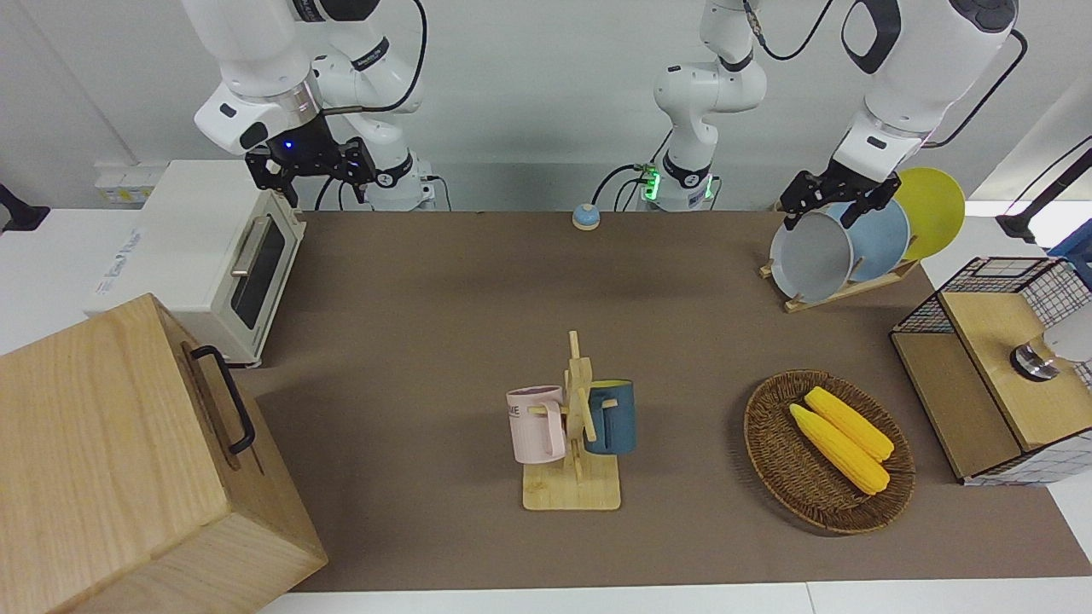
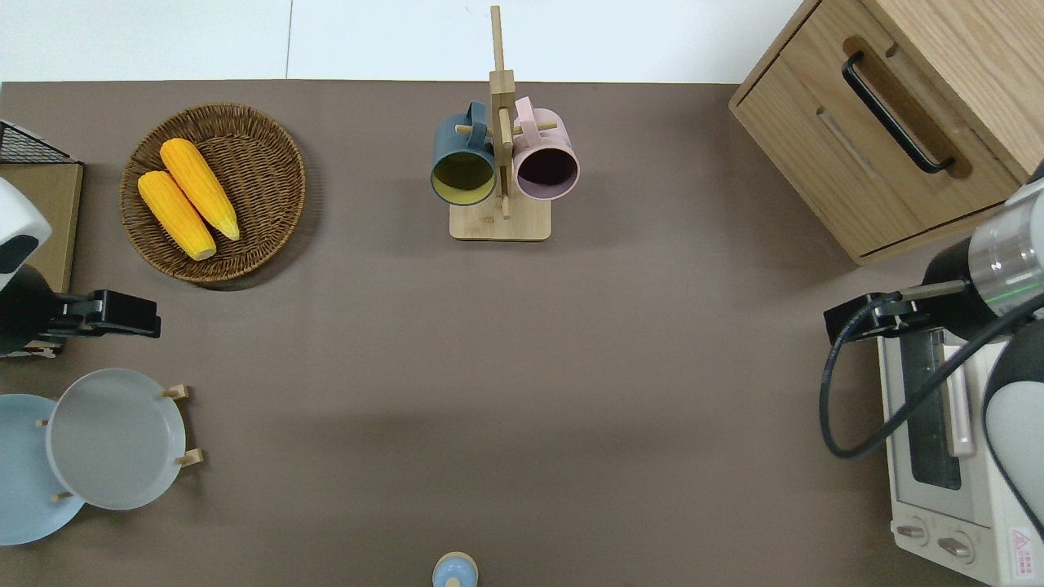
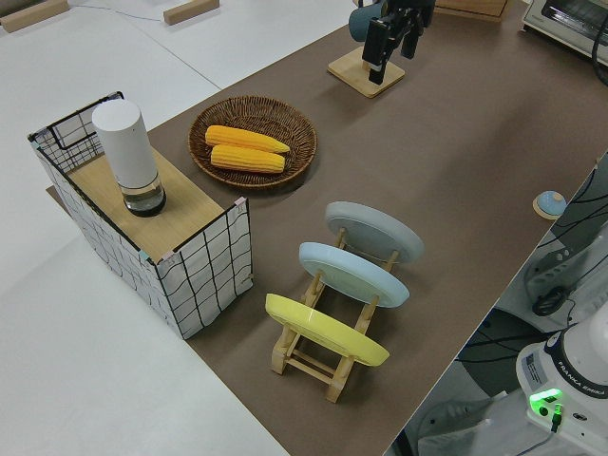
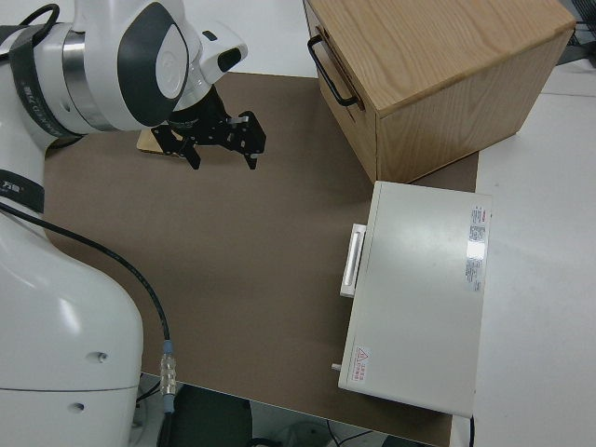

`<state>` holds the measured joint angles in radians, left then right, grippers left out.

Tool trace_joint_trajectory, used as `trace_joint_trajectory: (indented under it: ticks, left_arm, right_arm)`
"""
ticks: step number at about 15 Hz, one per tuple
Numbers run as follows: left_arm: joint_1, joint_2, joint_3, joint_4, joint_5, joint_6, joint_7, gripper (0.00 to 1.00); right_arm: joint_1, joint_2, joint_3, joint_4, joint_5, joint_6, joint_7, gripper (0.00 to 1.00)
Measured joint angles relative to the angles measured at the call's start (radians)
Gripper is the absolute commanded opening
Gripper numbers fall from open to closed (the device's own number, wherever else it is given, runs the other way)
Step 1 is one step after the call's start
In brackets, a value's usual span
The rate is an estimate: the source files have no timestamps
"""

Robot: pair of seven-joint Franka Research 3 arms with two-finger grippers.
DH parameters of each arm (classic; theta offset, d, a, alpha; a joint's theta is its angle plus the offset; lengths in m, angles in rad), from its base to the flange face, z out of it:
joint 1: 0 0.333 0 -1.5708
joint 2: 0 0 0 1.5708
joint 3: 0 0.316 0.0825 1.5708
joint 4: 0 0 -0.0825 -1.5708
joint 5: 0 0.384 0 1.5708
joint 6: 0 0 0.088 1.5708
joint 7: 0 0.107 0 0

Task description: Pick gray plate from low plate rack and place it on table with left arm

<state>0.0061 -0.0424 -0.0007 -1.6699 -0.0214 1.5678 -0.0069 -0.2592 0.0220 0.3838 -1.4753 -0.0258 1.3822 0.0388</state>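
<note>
The gray plate (image 1: 810,256) leans in the low plate rack (image 1: 840,292) at the left arm's end of the table (image 1: 444,281), as the plate closest to the table's middle. It also shows in the overhead view (image 2: 116,438) and the left side view (image 3: 373,231). My left gripper (image 1: 821,211) is open and empty, up in the air. In the overhead view the left gripper (image 2: 143,316) is over the mat between the gray plate and the corn basket. My right gripper (image 4: 221,147) is open, and that arm is parked.
A light-blue plate (image 1: 879,243) and a yellow plate (image 1: 934,209) stand in the same rack. A wicker basket with two corn cobs (image 1: 827,448), a wire crate (image 1: 998,367), a mug tree with two mugs (image 1: 576,426), a toaster oven (image 1: 213,256) and a wooden cabinet (image 1: 128,460) stand around.
</note>
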Motion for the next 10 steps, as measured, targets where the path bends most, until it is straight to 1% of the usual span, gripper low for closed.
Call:
trace_joint_trajectory:
  ticks: [3,7,8,10]
  left_arm:
    - [0.000,0.000,0.001,-0.004,0.000,-0.028,-0.001,1.00]
    - [0.001,-0.008,0.002,-0.027,0.000,-0.032,-0.002,1.00]
    - [0.001,-0.017,0.002,-0.040,0.000,-0.032,-0.002,1.00]
    - [0.001,-0.055,0.002,-0.087,0.000,-0.028,-0.002,1.00]
  right_arm:
    - [0.000,0.000,0.000,0.000,0.000,0.000,0.000,0.983]
    - [0.000,0.000,0.000,0.000,0.000,0.000,0.000,0.983]
    - [0.000,0.000,0.000,0.000,0.000,0.000,0.000,0.983]
    - [0.000,0.000,0.000,0.000,0.000,0.000,0.000,0.983]
